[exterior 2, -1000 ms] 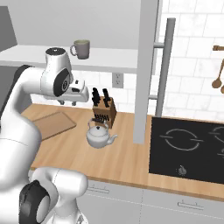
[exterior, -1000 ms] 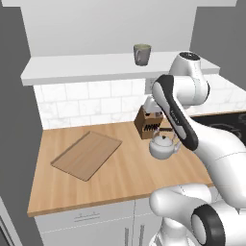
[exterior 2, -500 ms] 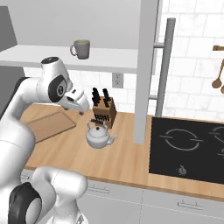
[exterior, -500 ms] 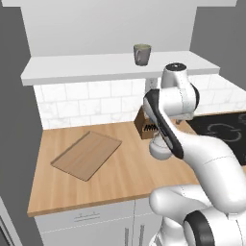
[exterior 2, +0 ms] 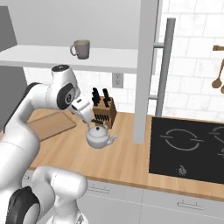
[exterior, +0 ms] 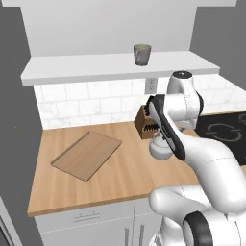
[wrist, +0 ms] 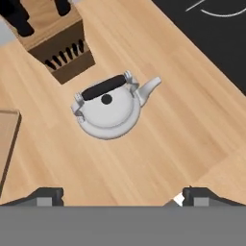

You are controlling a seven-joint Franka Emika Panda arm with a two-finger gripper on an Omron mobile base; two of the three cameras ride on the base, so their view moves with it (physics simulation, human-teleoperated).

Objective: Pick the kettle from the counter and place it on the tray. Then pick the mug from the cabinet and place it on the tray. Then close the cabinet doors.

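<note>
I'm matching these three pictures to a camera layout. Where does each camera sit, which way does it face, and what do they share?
Left base view: behind the arm to its left, facing forward and down at the counter, tray and mug; arm rises lower right.
Right base view: behind to its right, facing the kettle and cooktop; arm rises lower left.
Hand view: on the hand, looking down on the kettle; gripper fingertips at bottom.
Shared: kettle, knife block.

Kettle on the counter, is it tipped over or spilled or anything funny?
Nothing stands out. The small rounded silver-grey metal kettle sits upright on the light-brown wooden countertop, lid on, no spill around it. The gripper hangs open above it.
</note>
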